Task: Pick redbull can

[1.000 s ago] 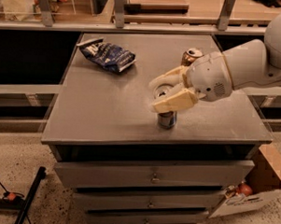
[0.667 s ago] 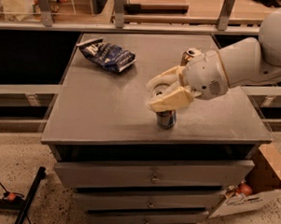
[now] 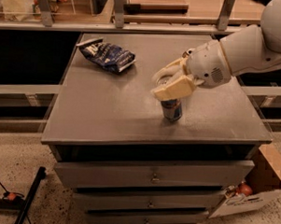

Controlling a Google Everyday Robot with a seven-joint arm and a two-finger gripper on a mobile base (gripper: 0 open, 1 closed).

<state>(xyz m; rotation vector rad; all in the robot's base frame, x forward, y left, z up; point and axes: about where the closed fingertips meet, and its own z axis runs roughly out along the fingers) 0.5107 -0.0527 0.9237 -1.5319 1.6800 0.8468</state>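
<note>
Gripper sits over the top of the redbull can near the cabinet's front edge, can't tell if it's clamped, and such a high grab could tip it.

pincer over redbull can, bag behind-left — on cabinet

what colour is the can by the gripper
The can is blue and silver, best in the camera view; the gripper is at its top.

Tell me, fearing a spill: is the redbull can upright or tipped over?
Upright: the redbull can stands on its base on the cabinet top, with the hand covering its upper part.
</note>
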